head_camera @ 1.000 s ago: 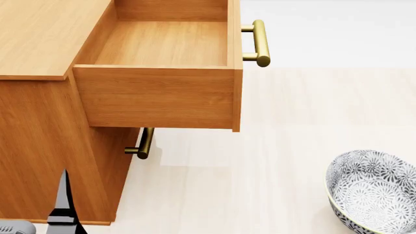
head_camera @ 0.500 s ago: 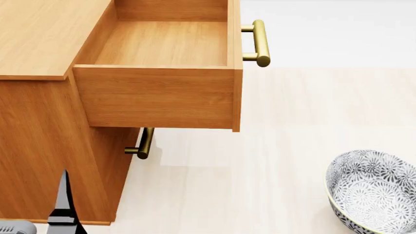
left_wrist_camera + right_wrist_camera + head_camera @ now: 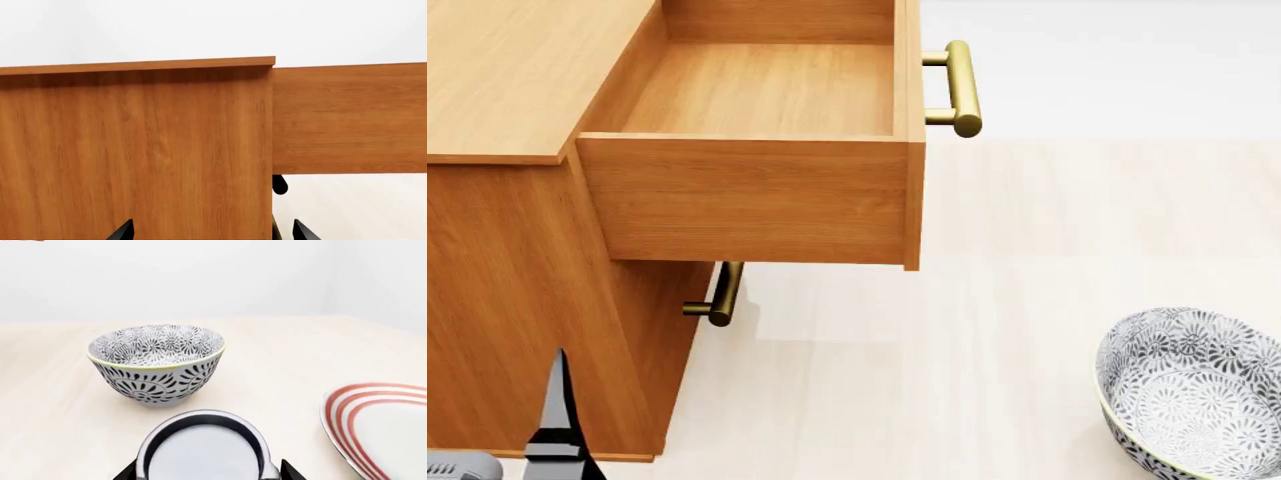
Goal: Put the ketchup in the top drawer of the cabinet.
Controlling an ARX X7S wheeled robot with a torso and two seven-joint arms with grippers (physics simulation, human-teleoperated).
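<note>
Ketchup [image 3: 203, 452] between spread right fingers [image 3: 291, 471], contact unclear, left fingers [image 3: 303, 231] open, empty.

1. My head camera looks steeply down from above onto the boxy orange-brown wood-grain cabinet [image 3: 521, 250], its pulled-out shallow top drawer with a brass bar handle [image 3: 767, 95], and the pale wood-plank bench [image 3: 1028, 300]. A grey-patterned ceramic bowl [image 3: 1194, 395] sits at the lower right corner.
2. My left wrist camera sits low and very close, facing the cabinet's side wall [image 3: 133, 150] level-on; the drawer's side [image 3: 350, 120] juts past it. Both also appear from the head.
3. My right wrist camera looks low across the bench, close to the same patterned bowl [image 3: 157, 365] and a white plate with red rings [image 3: 383, 427].
</note>
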